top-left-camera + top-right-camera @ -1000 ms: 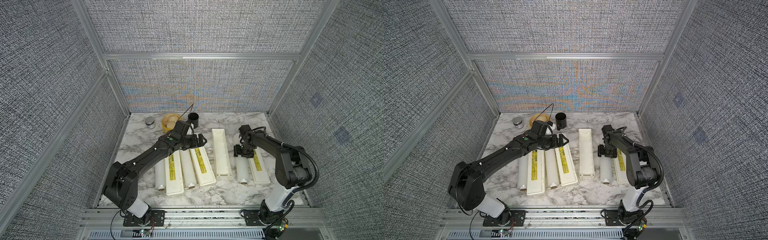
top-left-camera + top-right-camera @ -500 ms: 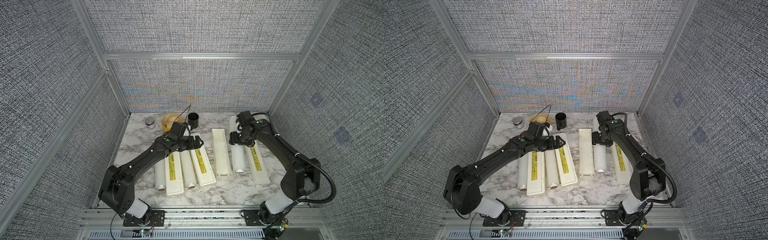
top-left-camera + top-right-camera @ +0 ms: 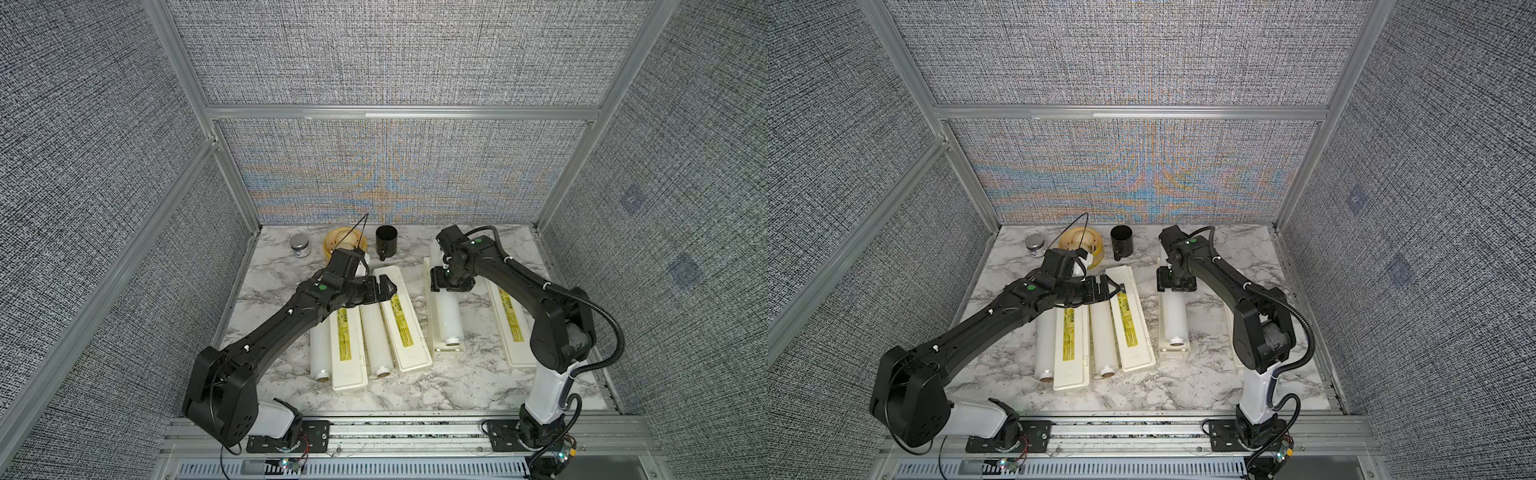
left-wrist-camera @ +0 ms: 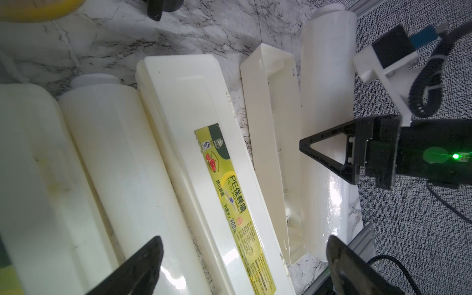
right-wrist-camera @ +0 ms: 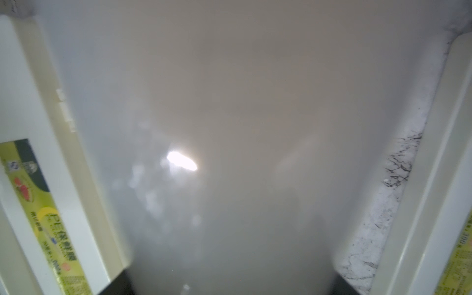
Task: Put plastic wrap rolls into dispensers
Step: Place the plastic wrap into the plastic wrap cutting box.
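Marble tabletop, right tool clamped on roll over open dispenser, left tool spread, empty

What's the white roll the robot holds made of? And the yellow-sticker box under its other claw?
The roll looks like wound plastic film: milky, glossy, with glare; its brown end ring suggests a cardboard core. The box looks like hard cream plastic: smooth, slightly shiny, moulded edges.
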